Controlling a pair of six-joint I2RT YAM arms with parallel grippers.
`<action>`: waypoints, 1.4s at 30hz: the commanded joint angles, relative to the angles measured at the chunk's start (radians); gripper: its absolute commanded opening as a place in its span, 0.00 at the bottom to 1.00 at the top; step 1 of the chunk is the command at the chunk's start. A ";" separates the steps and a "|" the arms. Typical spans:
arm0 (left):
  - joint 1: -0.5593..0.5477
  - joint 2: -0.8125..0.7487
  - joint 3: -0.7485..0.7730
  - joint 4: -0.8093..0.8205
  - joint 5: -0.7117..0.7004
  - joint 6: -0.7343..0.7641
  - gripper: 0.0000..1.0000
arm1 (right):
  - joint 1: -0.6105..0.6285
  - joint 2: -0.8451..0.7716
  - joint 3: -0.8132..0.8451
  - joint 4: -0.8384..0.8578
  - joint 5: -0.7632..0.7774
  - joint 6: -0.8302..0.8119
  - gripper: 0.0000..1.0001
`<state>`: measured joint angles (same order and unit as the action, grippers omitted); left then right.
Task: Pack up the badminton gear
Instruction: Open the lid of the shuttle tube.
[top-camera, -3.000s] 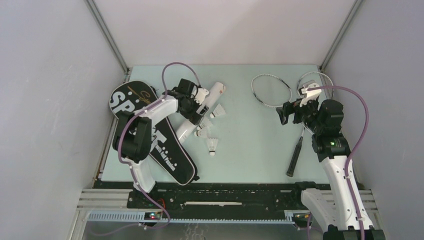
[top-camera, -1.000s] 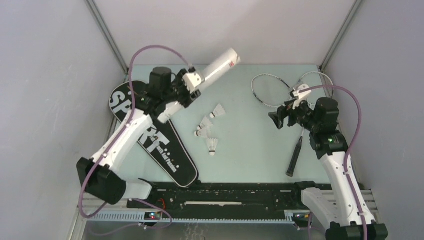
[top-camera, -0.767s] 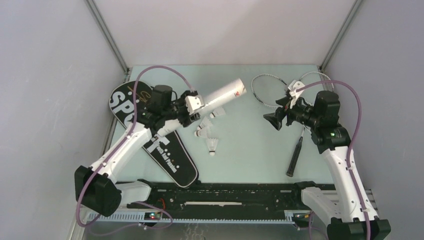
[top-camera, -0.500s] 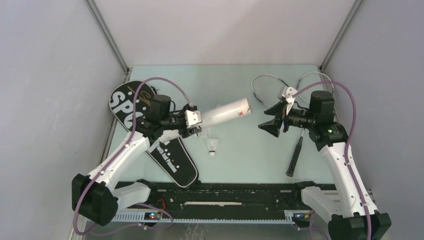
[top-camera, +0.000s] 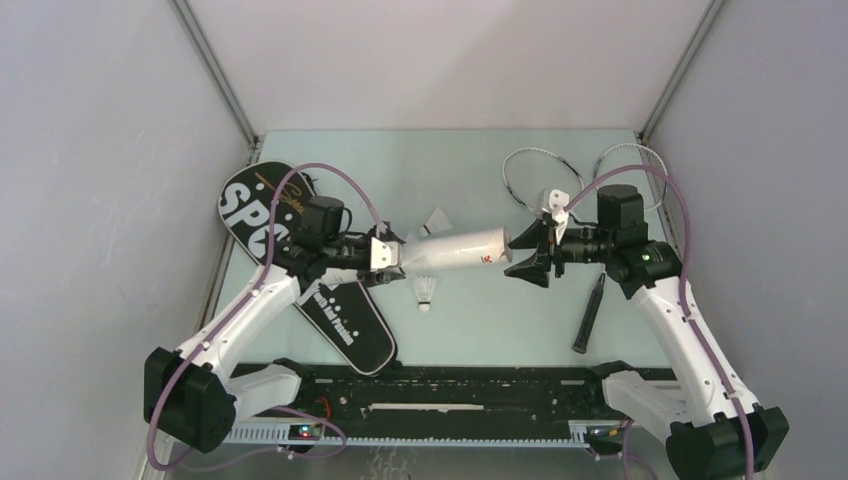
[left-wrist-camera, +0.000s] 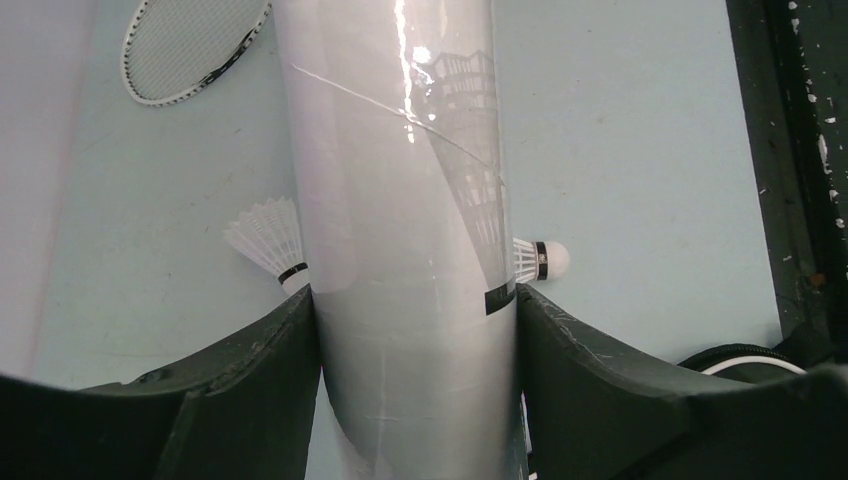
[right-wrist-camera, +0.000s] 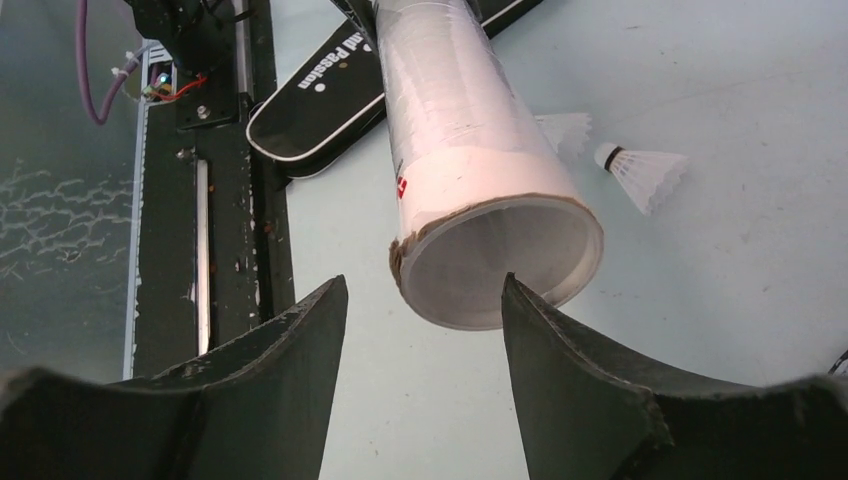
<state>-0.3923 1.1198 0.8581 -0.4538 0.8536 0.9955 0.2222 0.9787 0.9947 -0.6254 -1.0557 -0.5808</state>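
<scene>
A white tube (top-camera: 455, 250) clamped level in the left gripper (top-camera: 388, 256), open mouth toward 3 o'clock, the right gripper (top-camera: 527, 257) just before it, jaws apart.

"SP" and "Passion", white lettering on the black bag (top-camera: 350, 320)

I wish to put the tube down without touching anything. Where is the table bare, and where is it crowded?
Bare: the far strip of table between the bag and the racquet heads; the near patch between the front shuttlecock and the black racquet handle. Crowded: the left, with the bag; the far right corner; the middle below the tube.
</scene>
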 joint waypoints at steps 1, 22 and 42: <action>-0.003 -0.018 -0.014 0.004 0.074 0.063 0.52 | 0.029 0.004 0.028 -0.019 0.006 -0.051 0.65; -0.005 0.025 0.017 0.006 0.008 0.044 0.43 | 0.036 -0.003 0.028 -0.110 0.037 -0.110 0.00; 0.003 0.057 0.018 -0.054 -0.031 0.140 0.37 | -0.102 -0.021 0.027 -0.287 -0.022 -0.248 0.00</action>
<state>-0.3923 1.1786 0.8581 -0.5148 0.8185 1.1080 0.1402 0.9741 0.9951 -0.8764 -1.0584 -0.8013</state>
